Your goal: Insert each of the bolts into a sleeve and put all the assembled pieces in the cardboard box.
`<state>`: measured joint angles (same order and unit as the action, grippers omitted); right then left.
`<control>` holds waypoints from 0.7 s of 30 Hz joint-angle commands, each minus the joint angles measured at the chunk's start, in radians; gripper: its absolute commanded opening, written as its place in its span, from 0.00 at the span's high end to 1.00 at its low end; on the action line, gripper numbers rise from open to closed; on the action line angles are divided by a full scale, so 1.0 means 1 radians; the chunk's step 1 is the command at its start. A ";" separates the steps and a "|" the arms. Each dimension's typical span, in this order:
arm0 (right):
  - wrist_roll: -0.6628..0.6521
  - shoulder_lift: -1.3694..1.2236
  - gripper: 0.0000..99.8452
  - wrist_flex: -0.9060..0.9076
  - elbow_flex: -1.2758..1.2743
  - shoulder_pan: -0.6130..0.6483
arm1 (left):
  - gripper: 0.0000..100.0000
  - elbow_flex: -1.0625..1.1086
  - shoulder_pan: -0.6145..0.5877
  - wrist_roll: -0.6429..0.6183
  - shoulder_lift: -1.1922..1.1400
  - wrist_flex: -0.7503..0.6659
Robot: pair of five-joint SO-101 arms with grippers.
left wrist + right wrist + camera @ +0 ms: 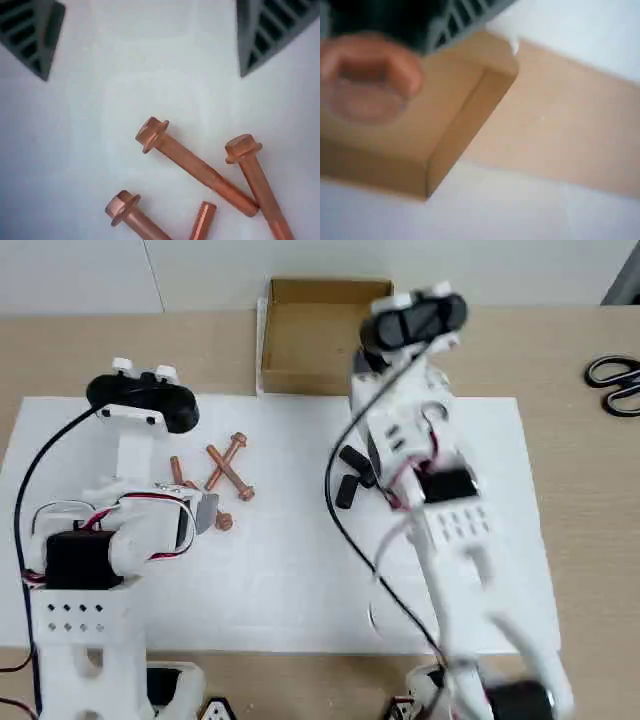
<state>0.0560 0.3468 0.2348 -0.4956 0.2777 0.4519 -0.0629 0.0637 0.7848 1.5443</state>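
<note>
Several copper bolts (225, 465) lie scattered on the white mat, left of centre. My left gripper (150, 40) hangs open just above them, its grey fingers (30, 35) spread wide, with the nearest bolt (192, 165) below the gap. A few black sleeves (352, 475) lie at mid-mat beside the right arm. That arm stretches to the cardboard box (330, 285) at the table's back. Over the box's corner (470, 115), my right gripper (385, 45) is shut on a bolt whose copper head (367, 80) looms close. A dark shape sits behind the head; whether it is a sleeve is unclear.
The white mat (300, 580) covers the middle of the wooden table (580, 490). Black scissors (615, 380) lie at the far right edge. Both arm bases stand at the near edge, with cables trailing over the mat.
</note>
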 commanded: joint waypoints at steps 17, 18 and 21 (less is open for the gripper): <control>-0.012 -1.023 1.00 -0.363 0.887 -0.027 | 0.77 0.085 -0.008 0.005 0.012 0.005; -0.012 -1.056 1.00 -0.361 0.919 -0.027 | 0.77 0.085 -0.008 0.005 0.012 0.005; -0.012 -1.142 0.99 -0.361 0.982 -0.025 | 0.77 0.085 -0.008 0.005 0.012 0.006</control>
<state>0.0560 -0.7748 -0.1013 0.3698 0.2593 0.5363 -0.0629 0.0637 0.7848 1.5443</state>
